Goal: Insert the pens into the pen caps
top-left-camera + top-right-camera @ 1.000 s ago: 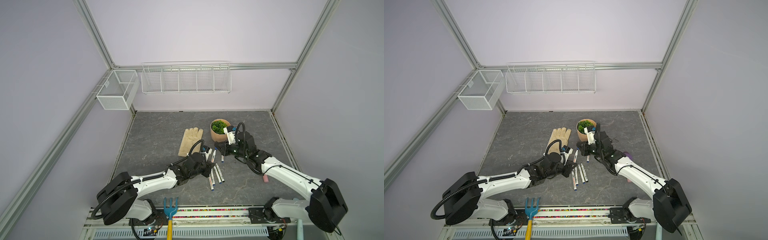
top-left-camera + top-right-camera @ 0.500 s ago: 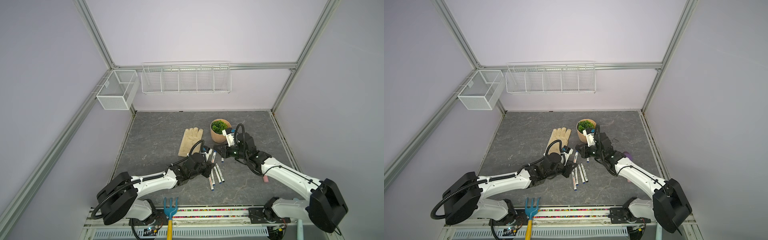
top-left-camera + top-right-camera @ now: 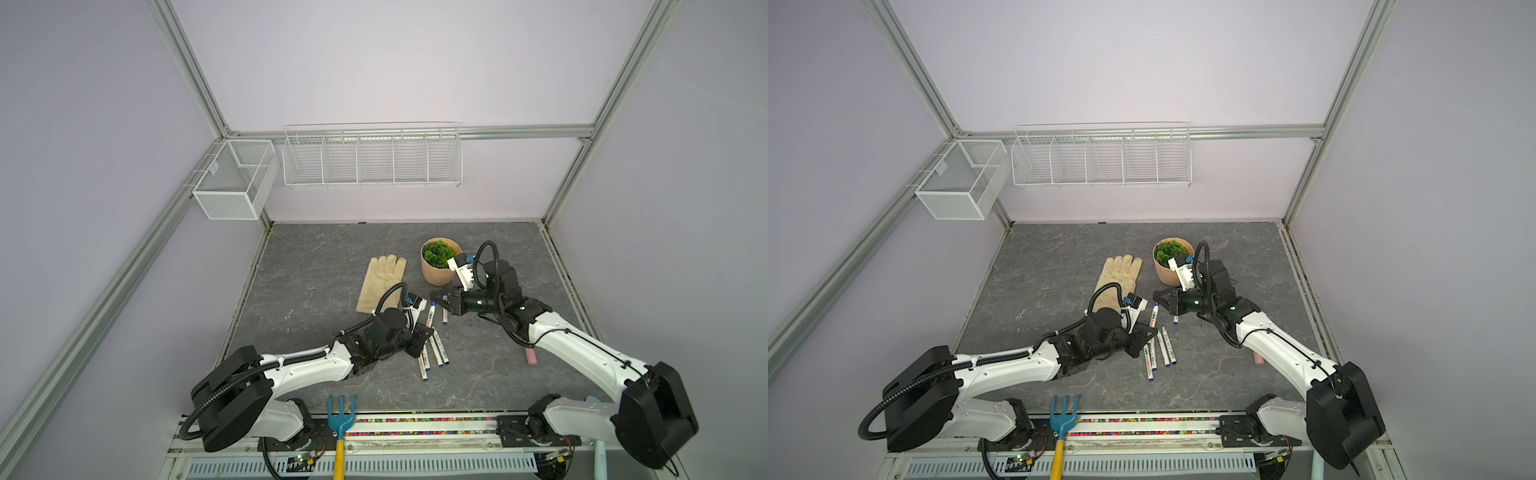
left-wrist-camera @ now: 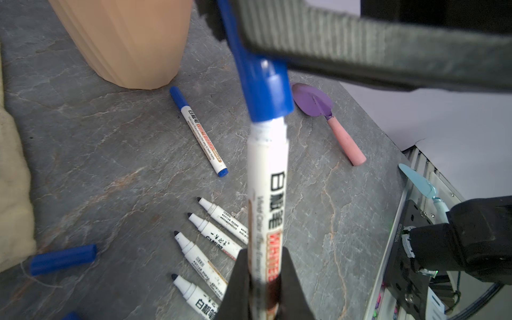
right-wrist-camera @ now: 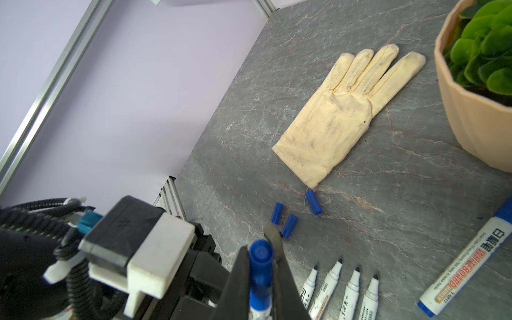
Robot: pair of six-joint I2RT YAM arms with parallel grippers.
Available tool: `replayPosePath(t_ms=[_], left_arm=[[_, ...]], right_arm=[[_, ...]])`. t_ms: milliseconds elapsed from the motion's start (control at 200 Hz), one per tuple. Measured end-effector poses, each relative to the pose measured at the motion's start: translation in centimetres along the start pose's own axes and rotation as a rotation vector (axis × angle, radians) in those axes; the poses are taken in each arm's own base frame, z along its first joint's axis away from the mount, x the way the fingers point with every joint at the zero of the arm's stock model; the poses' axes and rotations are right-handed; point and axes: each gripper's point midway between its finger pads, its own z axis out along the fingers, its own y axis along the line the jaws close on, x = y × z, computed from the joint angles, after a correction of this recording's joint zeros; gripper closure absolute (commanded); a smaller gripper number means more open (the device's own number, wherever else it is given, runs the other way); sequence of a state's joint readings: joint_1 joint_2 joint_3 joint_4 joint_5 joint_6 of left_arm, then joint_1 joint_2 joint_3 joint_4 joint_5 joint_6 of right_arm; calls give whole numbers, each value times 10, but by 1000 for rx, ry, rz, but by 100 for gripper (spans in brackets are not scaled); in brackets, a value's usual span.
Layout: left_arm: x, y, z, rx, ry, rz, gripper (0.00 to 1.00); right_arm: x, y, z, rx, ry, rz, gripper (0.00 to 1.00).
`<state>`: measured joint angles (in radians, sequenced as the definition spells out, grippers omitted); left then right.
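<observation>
My left gripper (image 4: 263, 266) is shut on the barrel of a white pen (image 4: 267, 177). A blue pen cap (image 4: 266, 91) sits over that pen's tip. My right gripper (image 5: 260, 255) is shut on this cap (image 5: 260, 263). In both top views the held pen (image 3: 431, 312) (image 3: 1154, 316) spans between the left gripper (image 3: 427, 329) and the right gripper (image 3: 437, 297). Several uncapped pens (image 4: 210, 230) (image 5: 352, 288) lie side by side on the table. One capped pen (image 4: 202, 135) (image 5: 465, 266) lies apart. Three loose blue caps (image 5: 289, 225) rest near the glove's cuff.
A cream glove (image 3: 380, 282) and a tan pot with a green plant (image 3: 436, 262) stand behind the pens. A purple trowel with a pink handle (image 4: 327, 116) lies to the right. A blue fork with a yellow handle (image 3: 340, 419) sits at the front edge. Wire baskets (image 3: 370, 158) hang on the back wall.
The right gripper has edged slightly toward the left gripper with the cap. Both grips are unchanged.
</observation>
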<state>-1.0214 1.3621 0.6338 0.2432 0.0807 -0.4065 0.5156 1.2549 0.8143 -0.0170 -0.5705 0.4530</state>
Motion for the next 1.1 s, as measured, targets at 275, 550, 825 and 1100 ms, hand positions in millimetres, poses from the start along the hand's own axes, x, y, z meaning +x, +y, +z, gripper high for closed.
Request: replayPosePath(t_ms=[275,550,825,1100], left_arm=[[-11,-17,-5,110,-24,-19,100],[-22,-22,-8,199,-41,-49,100],[-21,-25,-5,209,-16,-28,100],[-12,-20,-4,183,37,13,100]], right_arm=[[-2,16,-18,-28,-11,-58,93],[-12,26,-23,-44,-31,-95,93],[-8,31,-24,-57,11,-116,93],[2,29,-23,-42,85,-128,93]])
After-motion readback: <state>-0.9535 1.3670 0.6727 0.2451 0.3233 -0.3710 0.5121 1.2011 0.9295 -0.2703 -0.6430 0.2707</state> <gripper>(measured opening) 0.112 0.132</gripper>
